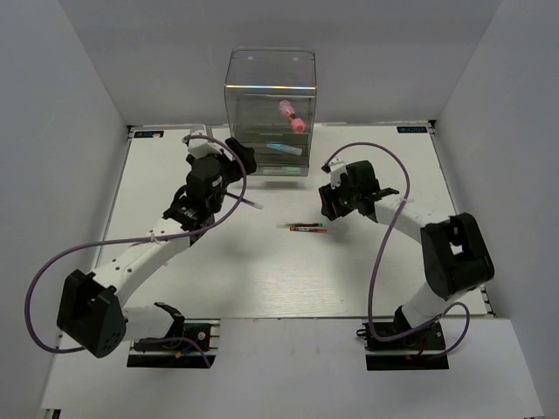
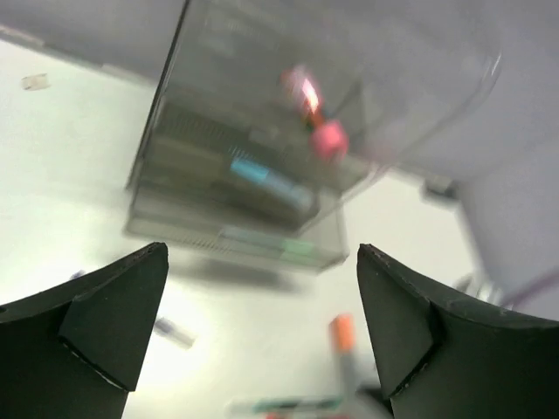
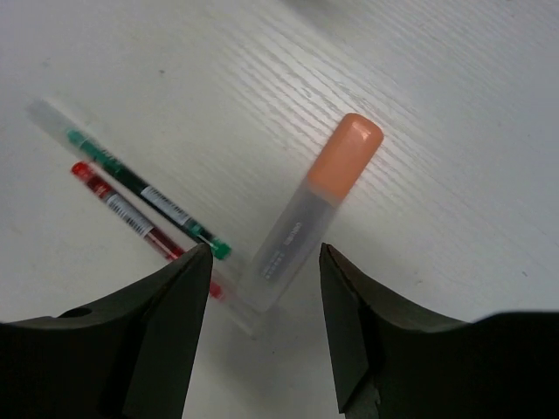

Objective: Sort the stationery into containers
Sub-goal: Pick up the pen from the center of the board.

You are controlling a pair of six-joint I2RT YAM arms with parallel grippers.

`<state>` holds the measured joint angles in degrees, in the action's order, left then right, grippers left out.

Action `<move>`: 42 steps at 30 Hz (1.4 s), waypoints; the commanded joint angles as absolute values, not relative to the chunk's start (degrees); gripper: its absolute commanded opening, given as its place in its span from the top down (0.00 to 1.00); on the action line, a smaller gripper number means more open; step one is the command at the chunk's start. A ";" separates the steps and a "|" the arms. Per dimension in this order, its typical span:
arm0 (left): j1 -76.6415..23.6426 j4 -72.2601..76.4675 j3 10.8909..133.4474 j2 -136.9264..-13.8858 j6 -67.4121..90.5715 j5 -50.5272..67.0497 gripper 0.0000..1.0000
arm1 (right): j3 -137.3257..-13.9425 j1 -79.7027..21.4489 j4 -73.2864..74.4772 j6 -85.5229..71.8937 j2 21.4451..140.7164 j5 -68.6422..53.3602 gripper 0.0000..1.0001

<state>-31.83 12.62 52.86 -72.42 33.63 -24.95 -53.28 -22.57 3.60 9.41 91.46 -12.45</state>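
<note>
White table (image 1: pixel 262 271) carries the drawer cabinet (image 1: pixel 262 96) at its far edge. Left claw (image 2: pixel 262 253) spread, empty, facing it; right claw (image 3: pixel 265 257) spread astride the orange-capped marker (image 3: pixel 336 170), not gripping.

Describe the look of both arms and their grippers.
Both the left arm and right arm have white tubular links joined by bulky black joint housings. A purple cable loops outside each. The left gripper and right gripper have matte black wedge-shaped fingers. No markings legible.

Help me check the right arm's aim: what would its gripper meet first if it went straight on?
Probably the orange-capped marker, lying on the table between the open fingers of the right gripper; depth is unclear.
</note>
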 commanded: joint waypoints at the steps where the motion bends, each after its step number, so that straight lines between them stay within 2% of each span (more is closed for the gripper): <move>1: -31.64 -8.68 55.99 -68.30 21.46 -19.08 0.01 | -57.65 -23.29 6.06 5.63 95.17 -4.58 0.41; 4: -31.64 -13.62 54.68 -63.75 17.06 -18.54 0.01 | -59.40 -23.82 6.24 5.19 98.07 -0.63 0.41; 9: -31.64 -11.52 44.85 -57.49 12.84 -18.02 0.01 | -60.29 -24.17 7.64 5.27 101.16 -0.70 0.41; 13: -31.64 -10.90 41.49 -56.34 11.43 -16.96 0.01 | -59.59 -24.44 7.38 5.80 101.95 -1.14 0.43; 16: -31.64 -9.68 39.21 -55.82 10.90 -16.44 0.01 | -59.24 -24.70 7.65 7.03 102.22 -1.49 0.49; 20: -31.64 -10.80 38.67 -56.42 10.90 -17.22 0.01 | -57.57 -24.70 8.26 9.84 100.82 -2.98 0.67; 21: -31.64 -11.33 39.28 -56.43 10.90 -17.75 0.01 | -57.39 -24.52 9.22 10.63 99.94 -4.29 0.75; 25: -31.64 -12.57 39.90 -56.43 10.90 -18.37 0.01 | -57.39 -24.78 12.39 20.71 94.24 -8.96 0.86; 30: -31.64 -12.57 39.90 -55.28 10.90 -18.37 0.01 | -61.16 -26.10 14.33 33.56 85.19 -12.04 0.88; 32: -31.64 -12.57 39.90 -53.97 10.90 -18.37 0.01 | -61.87 -27.50 11.71 40.24 84.21 -9.25 0.88; 39: -31.64 -12.57 39.38 -52.91 10.90 -18.90 0.01 | -71.61 -31.20 4.84 49.47 91.03 -2.12 0.88; 42: -31.64 -12.05 38.85 -53.52 10.90 -18.90 0.01 | -75.84 -33.74 -1.82 53.07 96.29 5.69 0.88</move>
